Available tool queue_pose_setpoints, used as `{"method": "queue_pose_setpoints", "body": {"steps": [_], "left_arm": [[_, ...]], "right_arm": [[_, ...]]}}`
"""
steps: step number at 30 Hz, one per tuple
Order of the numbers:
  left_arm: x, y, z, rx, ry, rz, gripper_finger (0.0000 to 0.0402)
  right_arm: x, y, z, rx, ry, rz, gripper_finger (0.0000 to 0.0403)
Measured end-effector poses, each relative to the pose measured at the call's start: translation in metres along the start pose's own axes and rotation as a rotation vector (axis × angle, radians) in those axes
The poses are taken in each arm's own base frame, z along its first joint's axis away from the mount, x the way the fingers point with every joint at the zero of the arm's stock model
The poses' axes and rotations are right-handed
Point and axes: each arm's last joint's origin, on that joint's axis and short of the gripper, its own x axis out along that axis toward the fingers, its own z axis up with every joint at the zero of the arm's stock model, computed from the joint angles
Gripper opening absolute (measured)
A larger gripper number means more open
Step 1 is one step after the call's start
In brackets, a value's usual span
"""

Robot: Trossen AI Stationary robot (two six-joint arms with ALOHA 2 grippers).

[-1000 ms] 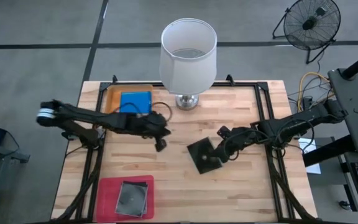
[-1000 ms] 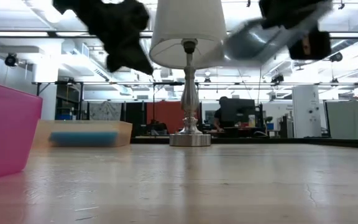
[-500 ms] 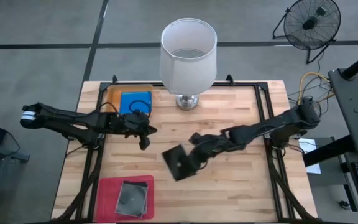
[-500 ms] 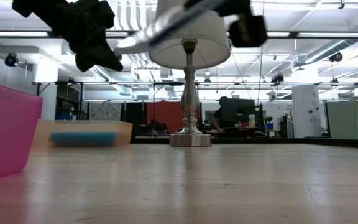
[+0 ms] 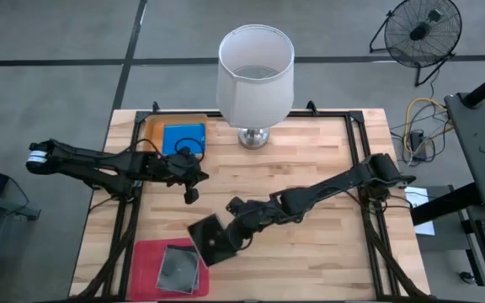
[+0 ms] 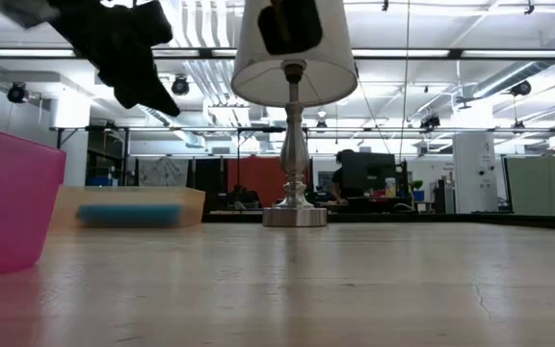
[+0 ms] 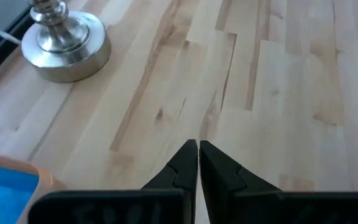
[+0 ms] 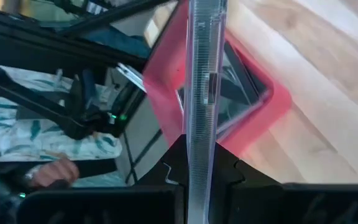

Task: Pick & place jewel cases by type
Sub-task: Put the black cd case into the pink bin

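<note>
My right gripper [image 5: 231, 235] reaches across the table and is shut on a dark grey-transparent jewel case [image 5: 208, 239]. The case hangs in the air by the far right corner of the magenta-pink tray [image 5: 146, 268]. Another dark case with a round disc [image 5: 178, 267] lies flat in that tray. A bright blue case [image 5: 183, 137] lies flat in the orange tray [image 5: 152, 128] at the far left. My left gripper [image 5: 190, 194] is shut and holds nothing, hovering above the wood left of the middle. In the left wrist view its fingers [image 7: 197, 155] meet over bare planks. My right gripper [image 8: 201, 152] pinches the dark case between its two fingers at one edge [image 8: 201, 134]; the wrist view shows the case edge-on. The fingers come from the table's right. The case is lifted clear and sticks out past the fingers toward the pink tray [image 8: 166, 81].
A lamp with a white shade [image 5: 255, 66] stands on a metal base [image 7: 67, 38] at the far middle of the table. Dark frame rails run along the table's left and right sides. A person's hand [image 8: 48, 171] shows beyond the table's near left corner. Bare wood [image 5: 310, 252] lies near right.
My right gripper has carried the dark case from right of the table's middle toward the left and near edges, up to the pink tray's corner; the case has stayed lifted. My left gripper has drawn back a little toward the left edge.
</note>
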Motion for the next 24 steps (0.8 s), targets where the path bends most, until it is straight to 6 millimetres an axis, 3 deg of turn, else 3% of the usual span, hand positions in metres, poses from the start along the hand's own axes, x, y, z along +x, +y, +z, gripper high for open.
{"method": "queue_pose_setpoints", "body": {"steps": [5, 10, 18, 24], "left_arm": [[-0.002, 0.001, -0.002, -0.049, 0.019, 0.005, 0.0000], [-0.009, 0.002, 0.000, -0.062, 0.001, -0.009, 0.0000], [-0.037, 0.002, 0.025, -0.097, -0.133, -0.058, 0.0000], [-0.047, -0.001, 0.041, -0.124, -0.258, -0.139, 0.0000]], "right_arm": [[0.001, 0.000, -0.007, -0.020, 0.010, -0.015, 0.0013], [-0.022, 0.019, -0.006, -0.098, -0.004, 0.040, 0.0013], [-0.103, 0.056, -0.006, -0.277, -0.056, 0.088, 0.0013], [-0.169, 0.070, -0.005, -0.404, -0.175, 0.062, 0.0013]]}}
